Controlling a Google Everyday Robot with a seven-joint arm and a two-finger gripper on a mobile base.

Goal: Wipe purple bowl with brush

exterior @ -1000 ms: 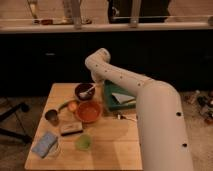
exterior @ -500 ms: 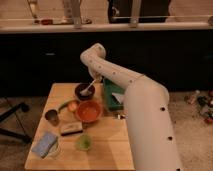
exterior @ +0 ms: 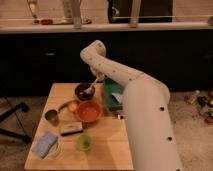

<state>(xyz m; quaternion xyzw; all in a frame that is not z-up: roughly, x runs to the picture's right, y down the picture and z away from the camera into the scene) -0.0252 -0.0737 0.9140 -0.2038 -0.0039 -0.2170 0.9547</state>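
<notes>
Fingers (exterior: 95, 78) of the gripper (exterior: 96, 76) are clamping the handle of the one brush (exterior: 90, 87), hanging above the table's (exterior: 107, 145) far edge as they were half a second ago, while the big arm link is sitting further left. The brush head is still resting inside the purple bowl (exterior: 80, 93), near the middle of the far edge. Two bowls are standing there: the purple one and an orange bowl (exterior: 89, 112) just nearer. Two cups are staying put: a green cup (exterior: 84, 143) and a metal cup (exterior: 52, 117)
</notes>
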